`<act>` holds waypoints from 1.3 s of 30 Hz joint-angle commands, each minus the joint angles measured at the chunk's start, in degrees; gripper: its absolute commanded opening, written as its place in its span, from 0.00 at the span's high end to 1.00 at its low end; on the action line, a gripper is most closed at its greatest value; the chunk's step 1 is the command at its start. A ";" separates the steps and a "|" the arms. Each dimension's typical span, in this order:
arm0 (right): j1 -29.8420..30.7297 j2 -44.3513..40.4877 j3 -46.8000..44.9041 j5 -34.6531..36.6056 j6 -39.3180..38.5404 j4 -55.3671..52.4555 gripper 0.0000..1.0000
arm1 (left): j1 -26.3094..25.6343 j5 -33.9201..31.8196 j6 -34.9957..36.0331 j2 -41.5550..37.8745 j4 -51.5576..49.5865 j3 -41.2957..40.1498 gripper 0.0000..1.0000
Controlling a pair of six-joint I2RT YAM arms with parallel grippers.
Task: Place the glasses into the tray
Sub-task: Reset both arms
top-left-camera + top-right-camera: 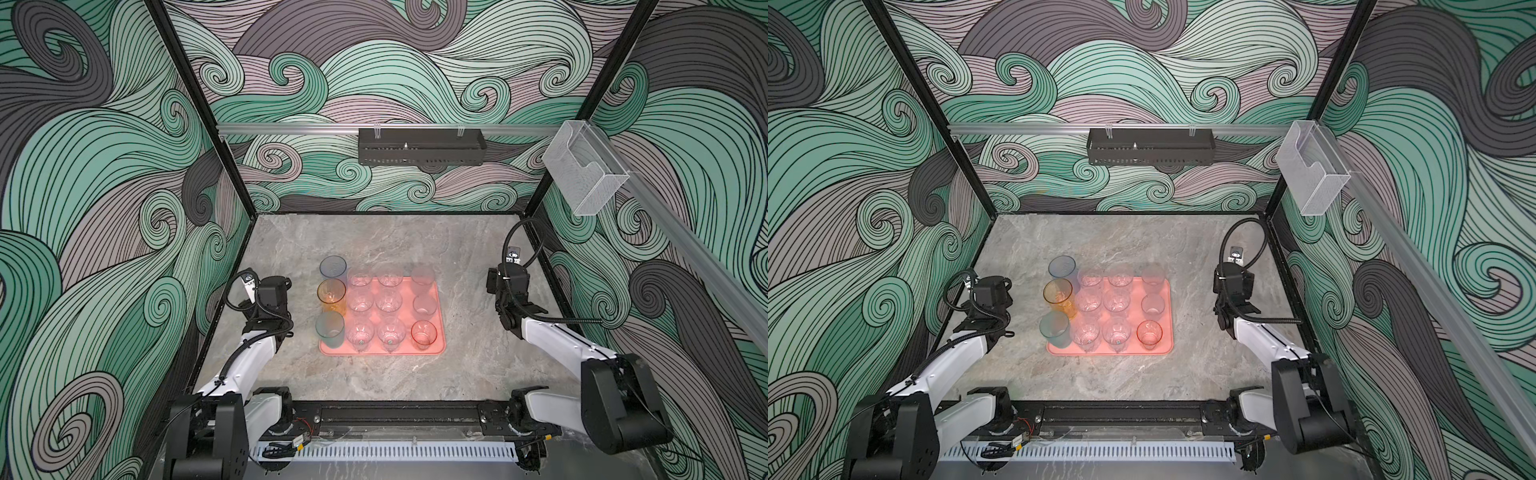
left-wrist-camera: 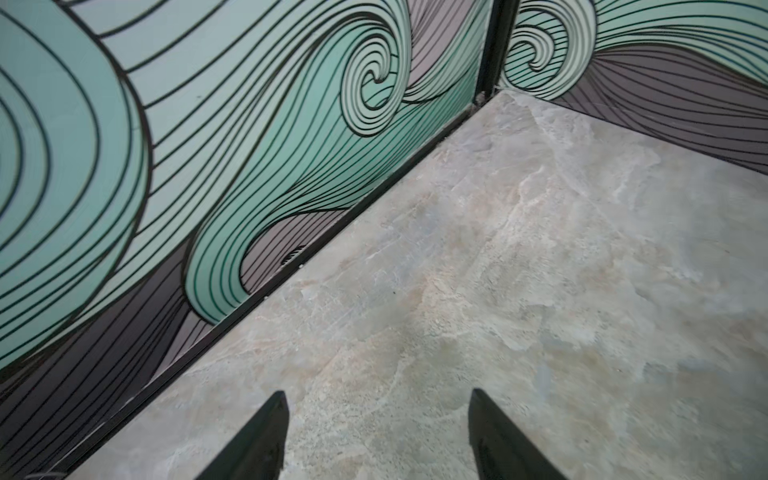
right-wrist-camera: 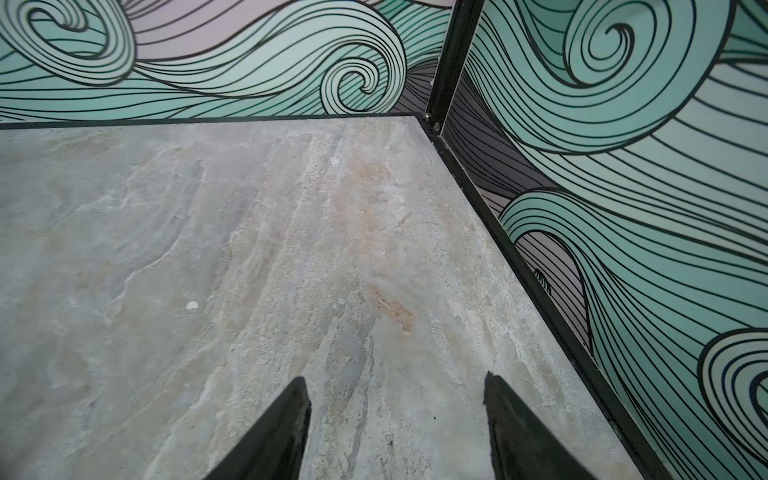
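Left gripper (image 2: 378, 395) and right gripper (image 3: 395, 377) gape empty, well apart from the tray (image 1: 407, 350) on either side; on it stand twelve glasses (image 1: 388, 301): three tall tumblers (image 1: 331, 291), six clear goblets (image 1: 360, 301), three short tumblers (image 1: 424, 332).

the glasses (image 1: 388, 301) stand in rows in the tray (image 1: 439, 320), which lies midway across the table (image 1: 374, 241).

Tall tumblers (image 1: 331, 296) obscure the left rim of the tray (image 1: 399, 350); wrist views crop the jaws.
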 commanded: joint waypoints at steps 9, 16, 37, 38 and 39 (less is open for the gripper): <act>-2.77 8.25 -1.73 -6.02 -3.62 13.67 0.29 | 1.35 13.25 7.52 9.60 23.96 -3.85 0.30; -3.61 9.67 0.07 -11.26 -3.59 12.14 0.25 | 4.29 24.32 9.52 14.01 27.84 -2.18 0.32; -6.92 14.29 -8.00 -21.83 -2.75 30.89 0.00 | 5.62 31.51 12.04 24.55 38.69 -2.96 0.15; -6.95 14.15 -7.91 -21.80 -2.75 30.79 0.00 | 5.63 31.54 11.99 24.77 38.80 -2.87 0.08; -6.91 14.45 -8.20 -21.80 -2.73 31.62 0.00 | 5.62 31.47 12.07 24.82 38.71 -2.74 0.02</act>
